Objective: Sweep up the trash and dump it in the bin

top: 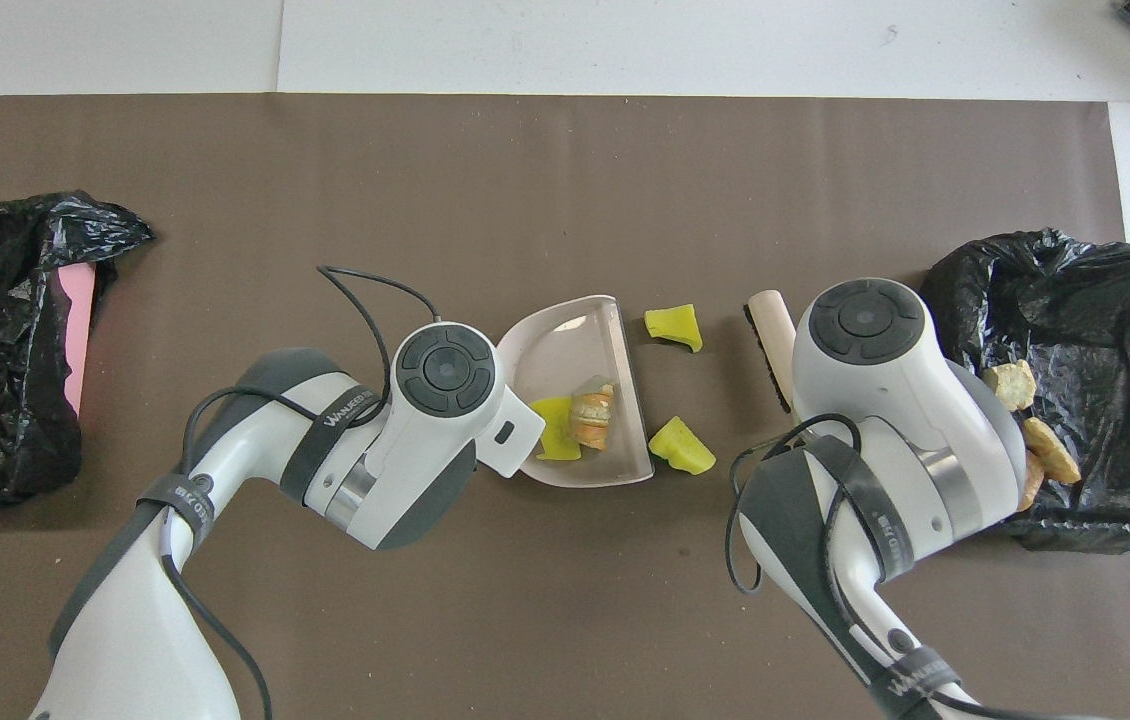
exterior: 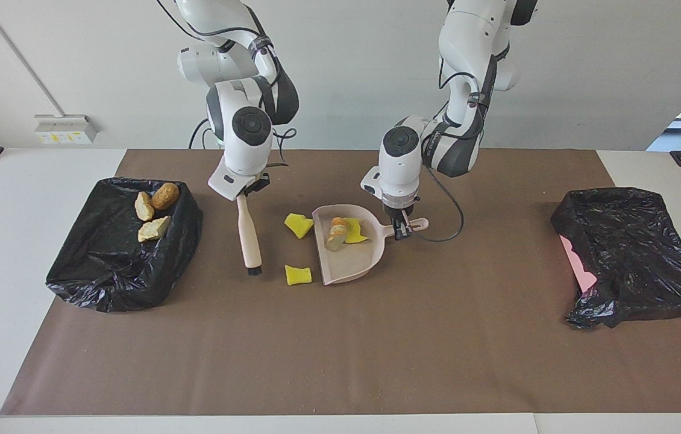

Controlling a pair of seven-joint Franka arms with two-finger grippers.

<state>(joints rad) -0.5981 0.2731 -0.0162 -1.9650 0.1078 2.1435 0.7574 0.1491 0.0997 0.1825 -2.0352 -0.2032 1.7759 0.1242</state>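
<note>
We judge the two yellow sponge chunks (exterior: 298,225) (exterior: 298,275) at the dustpan's (exterior: 352,262) nine o'clock light and soft, better brushed than pinched, as our right gripper (exterior: 246,191) clamps the brush (exterior: 249,236) and our left gripper (exterior: 401,229) the dustpan handle.

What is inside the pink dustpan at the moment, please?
The dustpan holds a golden-brown bread-like piece and a yellow sponge chunk, lying against each other near the handle end. Whether anything smaller lies under them cannot be seen.

Pale pink dustpan (exterior: 349,259) holding yellow sponge (exterior: 353,231) and golden-brown scrap (exterior: 337,233); glossy black bin bag (exterior: 112,265); plain brown mat (exterior: 340,349).
</note>
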